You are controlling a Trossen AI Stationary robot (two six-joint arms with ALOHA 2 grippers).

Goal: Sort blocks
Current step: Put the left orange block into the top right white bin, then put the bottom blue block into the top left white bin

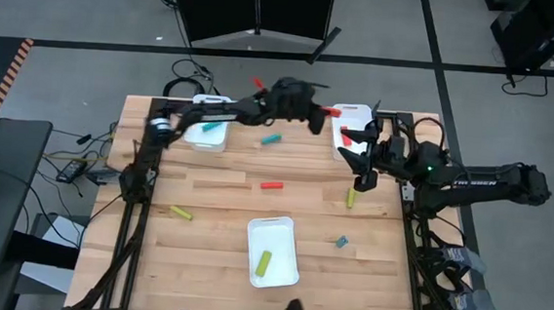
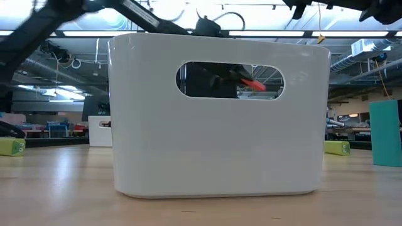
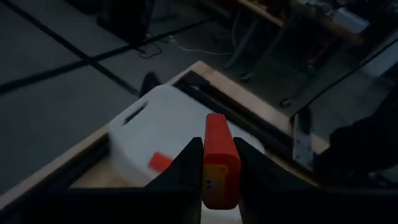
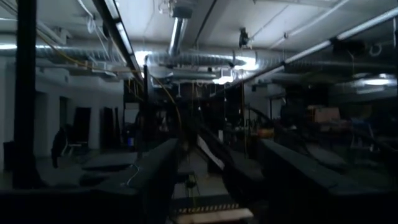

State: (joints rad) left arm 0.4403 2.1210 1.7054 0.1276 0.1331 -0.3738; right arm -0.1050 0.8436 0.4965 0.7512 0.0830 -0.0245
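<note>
The left hand (image 3: pixel 219 171) pinches a red block (image 3: pixel 219 160) above the far right tray (image 3: pixel 163 121), which already holds another red block (image 3: pixel 160 162). The right hand (image 1: pixel 363 161), fingers spread, hangs just beside that tray. Other blocks lie on the table (image 1: pixel 216 195); one yellow-green block (image 1: pixel 264 263) sits in the near tray (image 1: pixel 286 229).
</note>
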